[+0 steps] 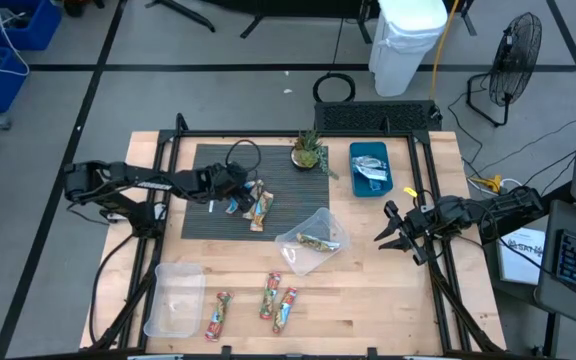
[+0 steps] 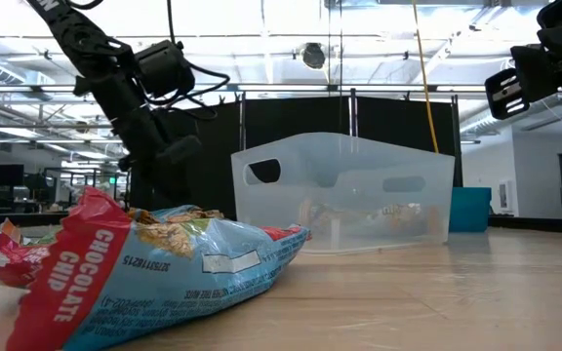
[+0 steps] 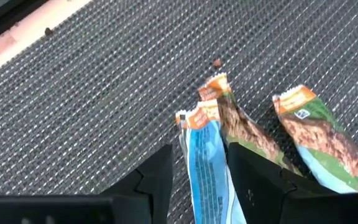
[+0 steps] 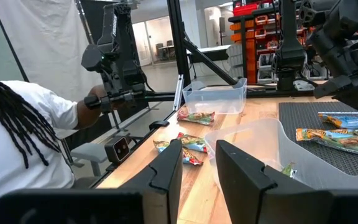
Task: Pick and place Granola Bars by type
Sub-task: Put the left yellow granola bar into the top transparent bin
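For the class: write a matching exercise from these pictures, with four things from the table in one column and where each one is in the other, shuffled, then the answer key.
Things
1. potted plant
2. blue tray
3. empty clear bin
4. left gripper

Places
A. near-left corner of the wooden table
B. over the granola bars on the dark mat, jaws open astride the blue bar
C. far edge of the dark mat
D. right of the mat, holding silvery packets

Pairs: 1-C, 2-D, 3-A, 4-B
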### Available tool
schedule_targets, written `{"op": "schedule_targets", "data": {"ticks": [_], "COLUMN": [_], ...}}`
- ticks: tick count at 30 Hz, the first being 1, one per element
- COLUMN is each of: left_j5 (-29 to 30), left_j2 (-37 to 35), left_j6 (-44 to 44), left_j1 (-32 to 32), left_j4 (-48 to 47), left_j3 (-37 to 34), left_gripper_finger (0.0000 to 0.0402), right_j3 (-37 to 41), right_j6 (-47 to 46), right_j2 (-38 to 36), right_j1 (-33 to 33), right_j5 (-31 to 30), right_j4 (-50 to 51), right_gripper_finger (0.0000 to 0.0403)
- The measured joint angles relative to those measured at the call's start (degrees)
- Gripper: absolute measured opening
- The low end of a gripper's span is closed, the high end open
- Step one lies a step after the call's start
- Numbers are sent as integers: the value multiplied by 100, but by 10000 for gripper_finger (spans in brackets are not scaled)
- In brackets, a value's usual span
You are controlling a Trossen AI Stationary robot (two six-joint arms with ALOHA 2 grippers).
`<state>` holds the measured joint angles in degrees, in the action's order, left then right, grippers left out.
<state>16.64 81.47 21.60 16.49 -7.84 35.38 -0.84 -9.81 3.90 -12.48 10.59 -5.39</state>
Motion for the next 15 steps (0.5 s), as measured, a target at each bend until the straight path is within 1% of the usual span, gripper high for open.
{"op": "schedule_targets", "data": {"ticks": [8, 10, 15], "left_j5": [-21, -27, -69], "left_j2": [133, 301, 529], "left_j6": [109, 117, 130], "left_j1": [-48, -58, -63], "left_j4": [-53, 121, 194], "left_j3": [7, 21, 11], "left_gripper_finger": [159, 159, 159], "right_j3": [0, 0, 0], "right_j6": [0, 1, -1], "right_j2": [0, 2, 5], "right_j1": [1, -1, -1], "right_j5": [-1, 0, 0], "right_j4": [2, 1, -13], "right_gripper_finger": [89, 89, 89]}}
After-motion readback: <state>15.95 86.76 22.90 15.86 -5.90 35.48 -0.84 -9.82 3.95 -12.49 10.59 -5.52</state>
